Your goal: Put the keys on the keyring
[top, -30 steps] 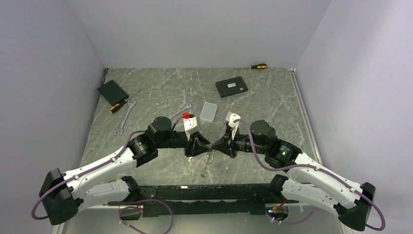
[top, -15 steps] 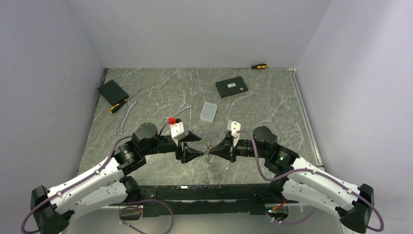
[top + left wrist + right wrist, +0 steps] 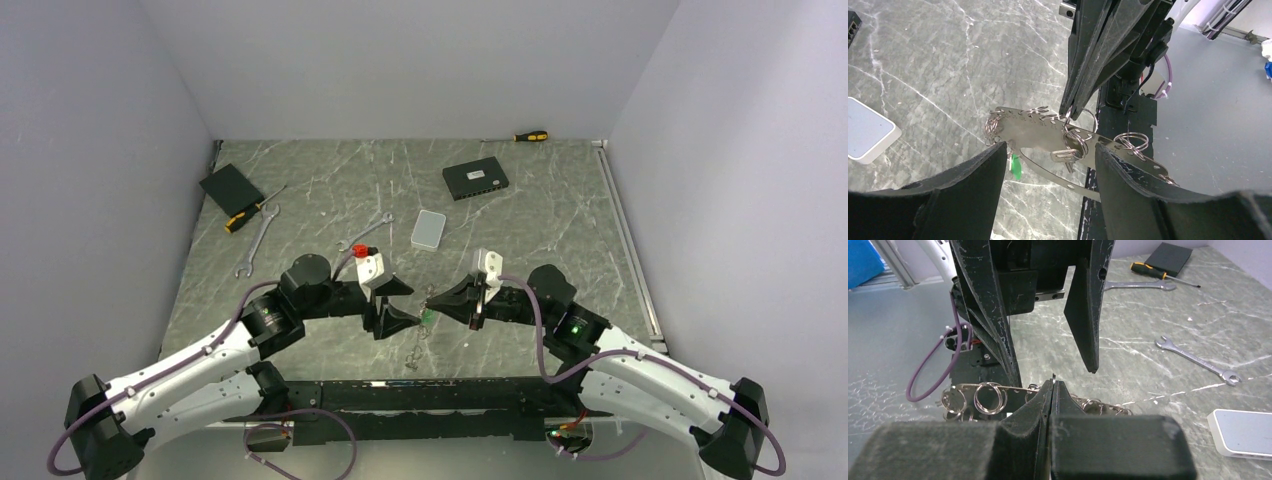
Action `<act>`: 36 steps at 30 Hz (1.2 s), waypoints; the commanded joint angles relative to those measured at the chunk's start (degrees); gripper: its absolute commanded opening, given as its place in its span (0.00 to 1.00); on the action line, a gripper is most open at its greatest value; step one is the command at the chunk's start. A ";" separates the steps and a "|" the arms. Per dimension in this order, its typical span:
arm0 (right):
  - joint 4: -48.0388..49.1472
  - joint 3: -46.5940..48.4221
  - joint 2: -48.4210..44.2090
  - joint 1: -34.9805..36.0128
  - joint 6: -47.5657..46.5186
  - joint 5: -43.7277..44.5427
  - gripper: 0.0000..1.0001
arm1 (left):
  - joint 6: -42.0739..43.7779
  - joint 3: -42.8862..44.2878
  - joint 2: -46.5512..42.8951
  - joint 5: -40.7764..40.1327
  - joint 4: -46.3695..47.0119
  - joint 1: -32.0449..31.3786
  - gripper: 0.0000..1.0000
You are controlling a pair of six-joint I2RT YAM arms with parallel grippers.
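The right gripper is pinched shut on the keyring, which dangles over the table near its front edge. The left gripper gapes wide, one finger either side of the keyring.

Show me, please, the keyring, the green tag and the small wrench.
keyring [image 3: 1040, 131], left wrist view, on its flat metal strip.
green tag [image 3: 1016, 167], left wrist view, on its middle.
small wrench [image 3: 1194, 359], right wrist view, on its shaft.
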 commanded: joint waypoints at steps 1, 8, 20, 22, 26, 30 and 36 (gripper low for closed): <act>6.32 1.56 -0.02 0.18 -0.86 0.24 0.00 | -0.74 -0.70 -0.80 1.53 2.97 -0.02 0.69; 6.40 1.92 0.36 0.18 -0.47 0.00 0.00 | -0.66 -1.20 0.27 1.33 4.90 0.01 0.66; 7.08 1.99 -0.16 0.18 0.18 0.36 0.00 | 0.84 -1.41 2.38 1.84 6.77 0.02 0.56; 7.30 1.95 -0.09 0.17 0.24 0.19 0.00 | 0.63 -1.70 2.39 2.21 7.62 0.03 0.51; 7.54 1.78 0.10 0.18 0.50 -0.27 0.00 | 0.87 -1.91 1.94 2.42 8.39 0.02 0.24; 7.54 1.59 -0.12 0.18 0.55 -0.12 0.00 | 1.96 -1.70 -0.15 1.07 6.96 0.05 0.00; 7.63 1.50 0.00 0.18 0.52 1.63 0.00 | 2.94 -1.03 -3.29 0.50 3.64 0.04 0.00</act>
